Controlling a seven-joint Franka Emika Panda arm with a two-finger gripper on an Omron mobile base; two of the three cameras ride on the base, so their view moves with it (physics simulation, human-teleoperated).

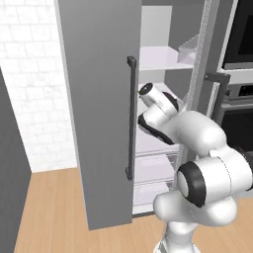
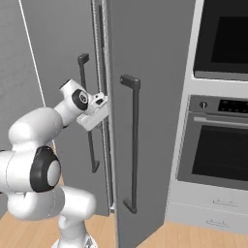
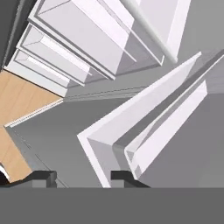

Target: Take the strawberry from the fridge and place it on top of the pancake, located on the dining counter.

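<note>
Nearest thing: white robot arm (image 1: 207, 168) is bulking large in the foreground of both base views, its rounded joints rising from the floor and bending forward toward the fridge.
Fridge: tall grey fridge (image 1: 99, 113) is standing with its left door (image 1: 94, 99) closed; a long dark bar handle (image 1: 131, 118) is running down that door's edge, and the right door (image 2: 150, 97) is swung open.
Arm reach: the forearm is pushing into the gap between the two doors, with the wrist sitting just inside the opening at about mid height.
Claw: the claw (image 3: 81, 177) is showing as two small dark tips at the bottom of the hand view, standing apart with a clear gap between them and nothing held.
Inside: white shelves (image 1: 158, 62) and door bins (image 3: 87, 30) are filling the interior, seen tilted and rolled in the hand view.
Strawberry: I cannot make out any red berry on the shelves or bins that are showing, so its place is unknown from here.
Key relation: which way the berry lies from the claw cannot be told; judging by the task, the hand probably needs to turn toward the shelves before any grasp.
Surroundings: black-glass wall oven (image 2: 223, 126) is standing to the right of the fridge, over a light wood floor (image 1: 49, 207).
</note>
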